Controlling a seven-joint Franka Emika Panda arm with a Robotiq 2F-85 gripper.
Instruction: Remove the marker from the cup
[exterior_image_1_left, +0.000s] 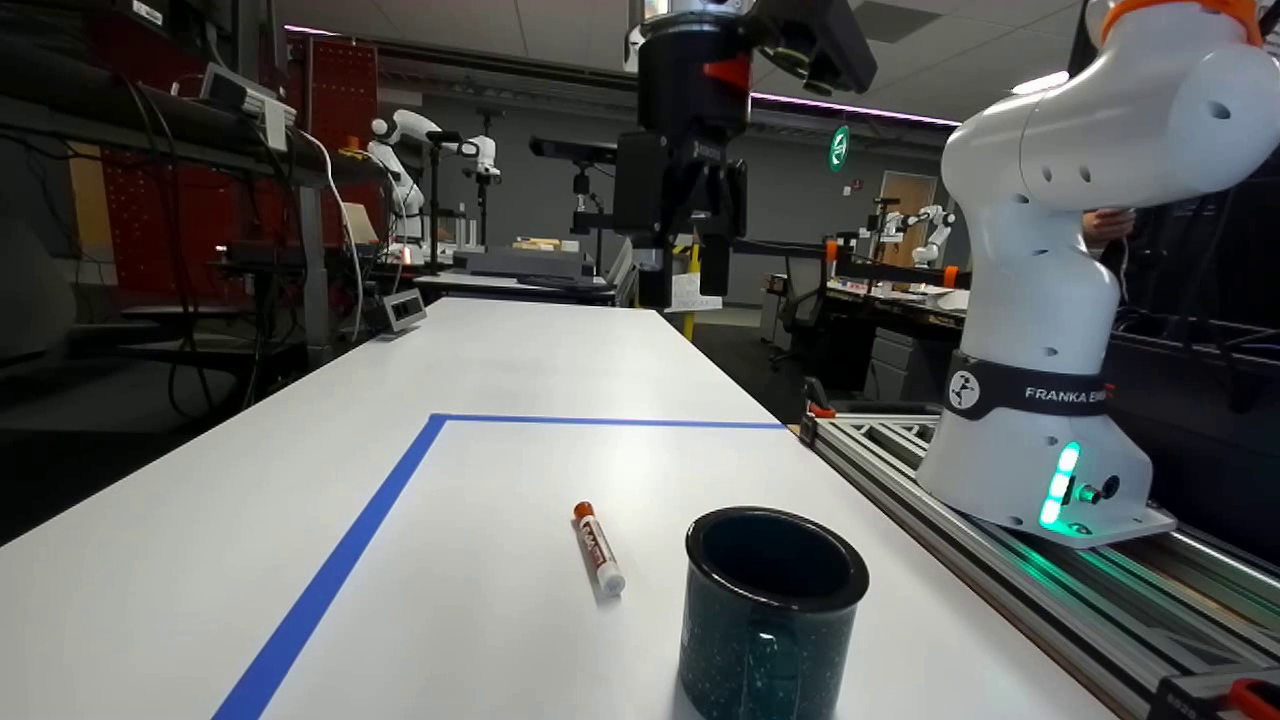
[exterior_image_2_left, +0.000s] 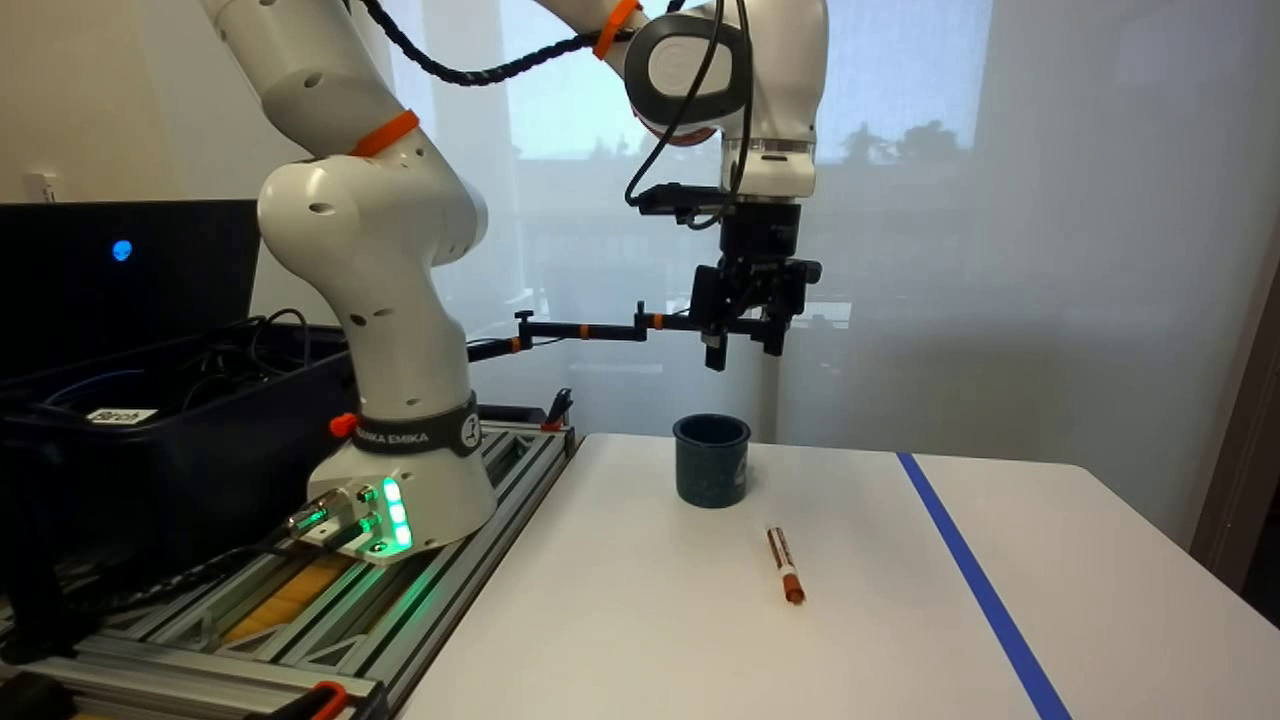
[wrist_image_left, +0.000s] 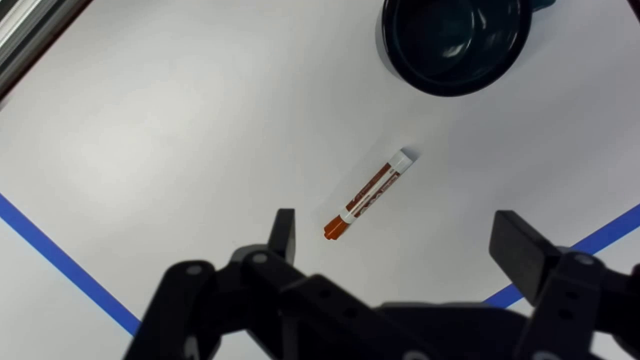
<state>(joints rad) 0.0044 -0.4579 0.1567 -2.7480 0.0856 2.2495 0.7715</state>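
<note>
The marker (exterior_image_1_left: 598, 548) is slim and whitish with a red-brown cap and label. It lies flat on the white table, outside the cup and apart from it. It also shows in an exterior view (exterior_image_2_left: 785, 566) and in the wrist view (wrist_image_left: 371, 194). The dark teal cup (exterior_image_1_left: 765, 650) stands upright beside it, also in an exterior view (exterior_image_2_left: 711, 475). In the wrist view the cup (wrist_image_left: 457, 47) is cut by the top edge; nothing shows inside it, and part of a handle is visible. My gripper (wrist_image_left: 395, 227) is open and empty, high above the table in both exterior views (exterior_image_1_left: 684, 280) (exterior_image_2_left: 744, 348).
Blue tape (exterior_image_1_left: 350, 540) marks lines on the white table (exterior_image_1_left: 480, 620), also in an exterior view (exterior_image_2_left: 985, 590). The arm's base stands on a metal rail frame (exterior_image_1_left: 900, 480) along one table edge. A dark bin with cables (exterior_image_2_left: 170, 450) is beside the base.
</note>
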